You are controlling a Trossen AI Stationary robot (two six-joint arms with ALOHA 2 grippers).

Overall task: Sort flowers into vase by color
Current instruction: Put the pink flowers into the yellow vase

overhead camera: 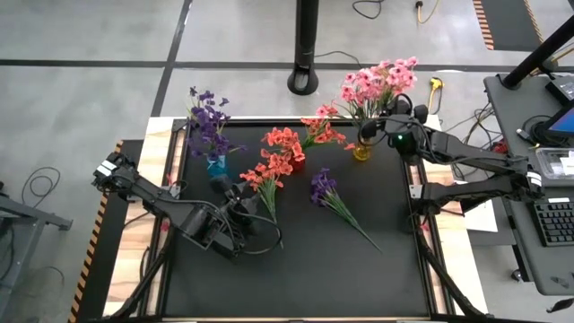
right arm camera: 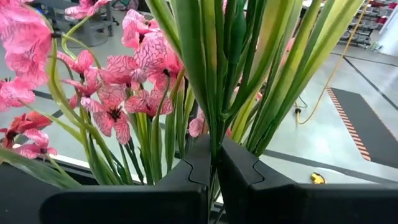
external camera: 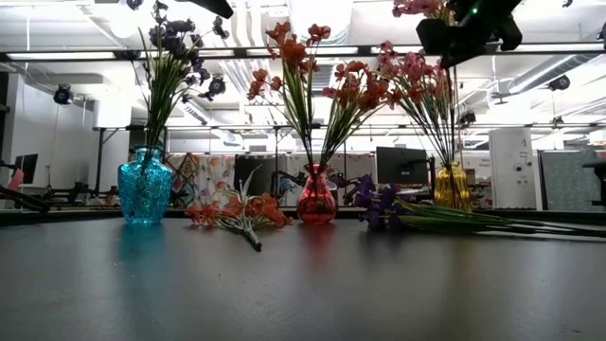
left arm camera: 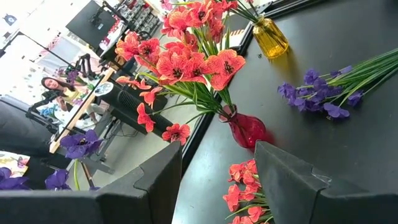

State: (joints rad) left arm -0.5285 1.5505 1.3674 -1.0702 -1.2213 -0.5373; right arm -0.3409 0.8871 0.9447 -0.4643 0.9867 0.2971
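Three vases stand along the table's far side: a blue vase (overhead camera: 216, 164) with purple flowers (overhead camera: 206, 117), a red vase (left arm camera: 247, 129) with coral flowers (left arm camera: 193, 59), and a yellow vase (overhead camera: 361, 151) with pink flowers (overhead camera: 377, 82). A loose coral sprig (overhead camera: 267, 179) and a loose purple sprig (overhead camera: 327, 192) lie flat on the black mat. My right gripper (overhead camera: 369, 127) is up among the pink stems above the yellow vase, shut on one. My left gripper (left arm camera: 217, 186) hovers open to the left of the coral sprig, with nothing between its fingers. My right gripper pinches a thin green stem of a pink flower (right arm camera: 214, 134) between its two fingers, below the blossoms. The fingers come roughly level from the table's right side and lie across the upright stem. The fingers hide the stem's lower end.
The mat's near half (overhead camera: 296, 269) holds nothing but the purple sprig's long stem end (overhead camera: 368, 240). A wooden frame (overhead camera: 154, 179) borders the mat. A black pole base (overhead camera: 305, 81) stands on the floor behind the table, and a desk with a keyboard (overhead camera: 552, 220) is at the right.
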